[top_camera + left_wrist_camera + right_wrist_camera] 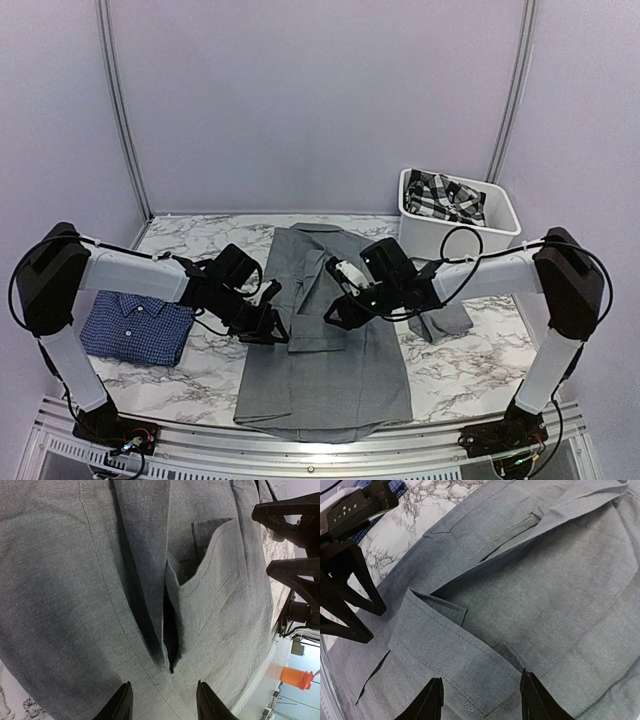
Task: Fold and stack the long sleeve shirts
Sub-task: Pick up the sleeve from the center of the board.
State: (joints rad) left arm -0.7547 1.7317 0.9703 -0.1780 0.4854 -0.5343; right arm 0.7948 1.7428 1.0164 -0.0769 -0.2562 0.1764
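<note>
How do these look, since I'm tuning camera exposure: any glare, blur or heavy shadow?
Top external: even light, sharp, glare on the near table rail. Left wrist: grey shirt sharp, deep shadow inside its fold, room beyond washed out. Right wrist: soft light, weave sharp, left gripper silhouetted.

White links point(130, 270), black joints point(50, 275), cables point(465, 229), jaws

- marble table point(190, 235) – white with grey veins, fills the lower half of the frame
- grey shirt point(330, 375) – spread flat, centre
- blue check shirt point(135, 325) – folded, left
- white bin point(440, 238) – upper right
</note>
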